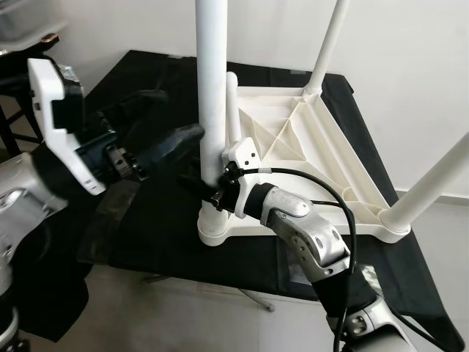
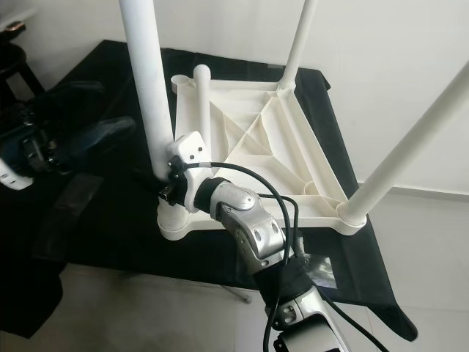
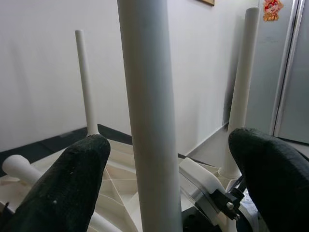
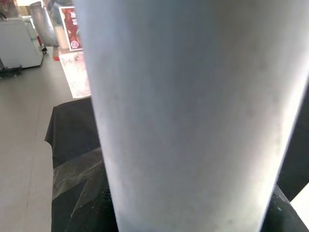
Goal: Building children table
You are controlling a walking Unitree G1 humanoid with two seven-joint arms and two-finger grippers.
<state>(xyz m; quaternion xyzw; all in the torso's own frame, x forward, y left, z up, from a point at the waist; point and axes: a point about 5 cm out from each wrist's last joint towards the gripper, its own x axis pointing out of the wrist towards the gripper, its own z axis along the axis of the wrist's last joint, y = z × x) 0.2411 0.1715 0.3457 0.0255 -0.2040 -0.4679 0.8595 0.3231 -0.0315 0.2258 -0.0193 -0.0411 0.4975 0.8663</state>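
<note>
A white children's table (image 1: 293, 147) lies upside down on a black cloth. Three legs stand upright in its corner sockets: the near-left leg (image 1: 212, 88), a back leg (image 1: 330, 44) and a right leg (image 1: 432, 187). A fourth leg (image 1: 233, 110) lies loose on the underside. My right gripper (image 1: 212, 187) is shut on the near-left leg, just above its socket (image 1: 212, 227); that leg (image 4: 193, 111) sits close before the right wrist camera. My left gripper (image 1: 176, 121) is open, to the left of the same leg and higher up, with its fingers (image 3: 77, 183) spread wide and apart from the leg (image 3: 149, 111).
The black cloth (image 1: 146, 242) covers a low stand whose front edge is near me, with pale floor below. A sheet of clear plastic (image 1: 110, 213) lies on the cloth at the left. A dark stool (image 1: 15, 110) stands far left. White wall runs behind.
</note>
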